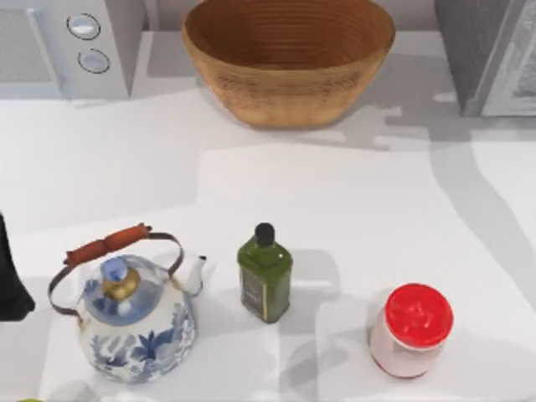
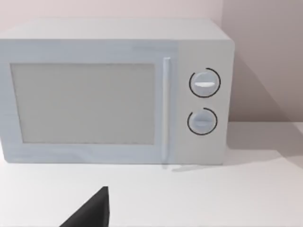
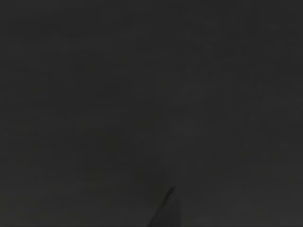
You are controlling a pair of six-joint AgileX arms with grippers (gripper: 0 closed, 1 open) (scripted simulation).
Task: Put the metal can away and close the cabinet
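At table's left edge, left arm (image 1: 12, 276) parked; right wrist view dark.

env: kitchen | cues: microwave (image 2: 113, 92) at 11 o'clock, kettle (image 1: 134, 318) at 8, oil bottle (image 1: 265, 276), wicker basket (image 1: 289, 54) at 12 | white surface (image 1: 377, 193)

A white microwave (image 1: 71, 46) and wicker basket (image 1: 289, 59) line the back of the table (image 1: 377, 201); up front stand a blue-patterned kettle (image 1: 134, 314), green oil bottle (image 1: 265, 274) and red-lidded jar (image 1: 412, 329).
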